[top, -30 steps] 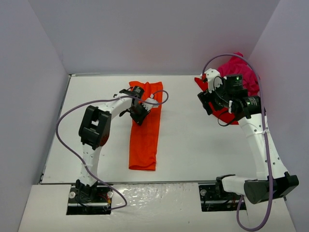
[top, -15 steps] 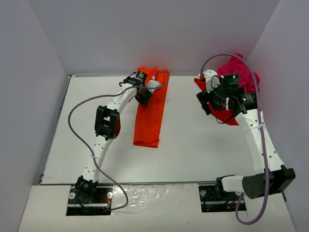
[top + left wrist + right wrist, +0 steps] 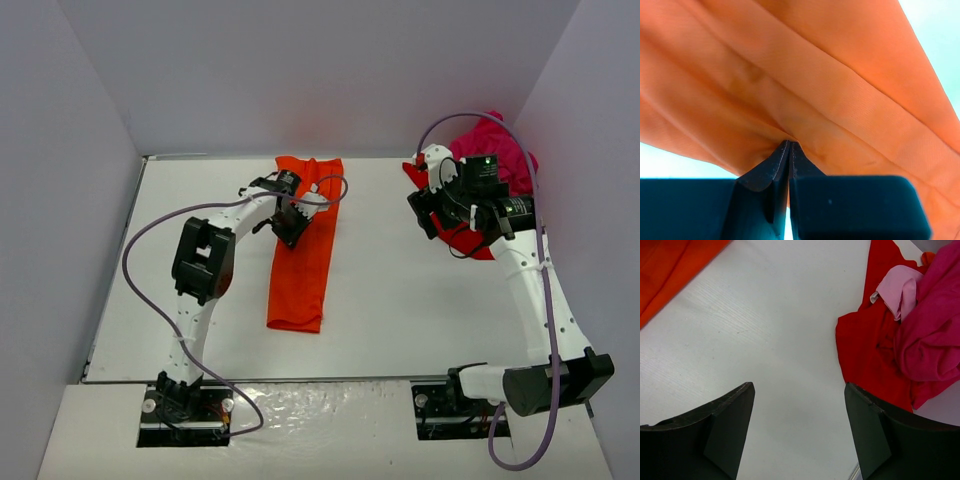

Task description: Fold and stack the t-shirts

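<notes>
An orange-red t-shirt [image 3: 303, 275], folded into a long narrow strip, lies on the white table left of centre, running from the back wall toward me. My left gripper [image 3: 290, 224] is shut on a fold of it near its far half. In the left wrist view the orange cloth [image 3: 815, 75] fills the frame, and the closed gripper [image 3: 790, 144] pinches a ridge of it. My right gripper [image 3: 426, 213] hovers open over bare table, nothing between its fingers [image 3: 725, 415]. Just to its right lie a red t-shirt [image 3: 865, 355] and a crumpled magenta-pink t-shirt [image 3: 935, 335] in a heap [image 3: 492, 150].
Grey walls close the table in on the left [image 3: 70, 200], back and right. The heap sits in the back right corner against the wall. A pale pink patch [image 3: 897, 287] shows on the magenta cloth. Purple cables [image 3: 135, 270] loop off both arms.
My left gripper carried the orange shirt toward the back wall, then came partway back. The strip now lies further back than a second ago. The right arm has barely moved.
</notes>
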Robot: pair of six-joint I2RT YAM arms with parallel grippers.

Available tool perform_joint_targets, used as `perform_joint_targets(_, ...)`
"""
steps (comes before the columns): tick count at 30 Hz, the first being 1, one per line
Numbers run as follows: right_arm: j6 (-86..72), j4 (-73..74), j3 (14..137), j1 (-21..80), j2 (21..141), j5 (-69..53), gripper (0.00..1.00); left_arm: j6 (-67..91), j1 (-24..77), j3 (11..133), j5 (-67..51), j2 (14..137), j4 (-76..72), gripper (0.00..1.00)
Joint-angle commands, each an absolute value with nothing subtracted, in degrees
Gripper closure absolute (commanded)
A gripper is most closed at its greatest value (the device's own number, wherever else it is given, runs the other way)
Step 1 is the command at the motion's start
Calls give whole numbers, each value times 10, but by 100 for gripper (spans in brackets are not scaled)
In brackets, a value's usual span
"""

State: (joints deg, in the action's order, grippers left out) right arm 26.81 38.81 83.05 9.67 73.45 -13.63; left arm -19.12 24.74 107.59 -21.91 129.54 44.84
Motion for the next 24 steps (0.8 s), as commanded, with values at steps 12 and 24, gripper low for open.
perform_joint_targets(12, 270, 364, 859, 92, 721, -106, 23, -229, 280, 1098, -244, 1061, 434, 20)
perform_joint_targets(24, 222, 255, 876, 80, 779, 183, 18, -305, 491, 652, -58, 804, 437, 21)
